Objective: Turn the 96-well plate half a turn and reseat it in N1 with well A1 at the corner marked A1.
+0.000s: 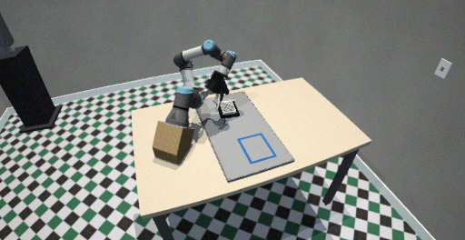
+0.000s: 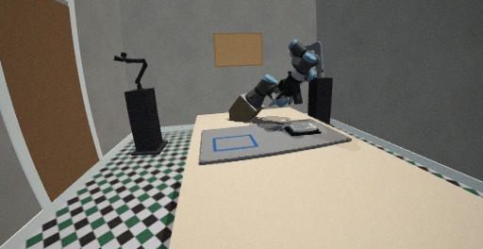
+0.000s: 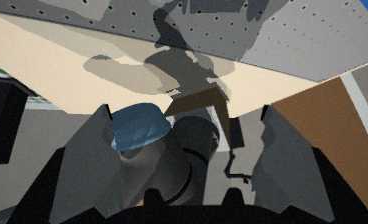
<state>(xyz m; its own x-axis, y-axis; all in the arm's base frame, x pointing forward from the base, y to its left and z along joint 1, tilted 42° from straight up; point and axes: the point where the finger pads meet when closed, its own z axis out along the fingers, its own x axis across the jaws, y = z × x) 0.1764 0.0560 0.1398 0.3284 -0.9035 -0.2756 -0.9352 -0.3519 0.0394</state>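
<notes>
The 96-well plate [image 1: 229, 107] is a small white grid in a black nest at the far end of the grey mat [image 1: 245, 135]; it also shows in the exterior view [image 2: 303, 127]. My gripper [image 1: 219, 97] hangs above and just left of the plate, tilted, clear of it. In the exterior view the gripper [image 2: 283, 101] is above the mat, left of the plate. In the wrist view both grey fingers stand wide apart with nothing between them; the plate is not in that view.
A blue square outline [image 1: 256, 148] marks the near part of the mat. The arm's base sits on a brown box [image 1: 173, 141] left of the mat. A black pedestal [image 2: 320, 99] stands behind the table's far end.
</notes>
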